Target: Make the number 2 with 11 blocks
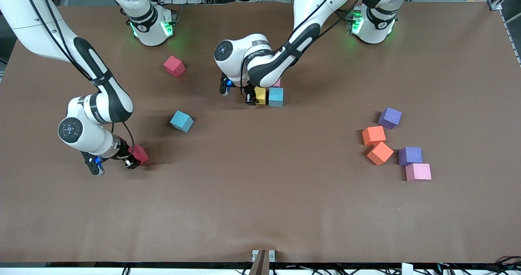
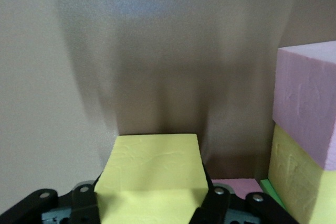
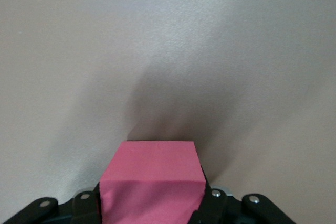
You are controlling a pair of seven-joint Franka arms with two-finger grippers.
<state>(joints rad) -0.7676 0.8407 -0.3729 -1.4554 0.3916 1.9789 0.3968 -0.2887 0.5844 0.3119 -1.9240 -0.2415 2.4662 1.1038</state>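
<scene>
Only the left wrist view shows a green block (image 2: 271,190) beneath the stack.

Two white Franka arms, glossy rounded shells with black joint bands and black sleeve sections near the wrists. Thin black cables run along both arms. Each base glows green. Round dark caps with a small ring mark sit on the wrist joints. Left gripper (image 1: 251,100) and right gripper (image 1: 131,163) are black, with blue lights beside them. Wrist views show silver screws on the black finger mounts.
</scene>
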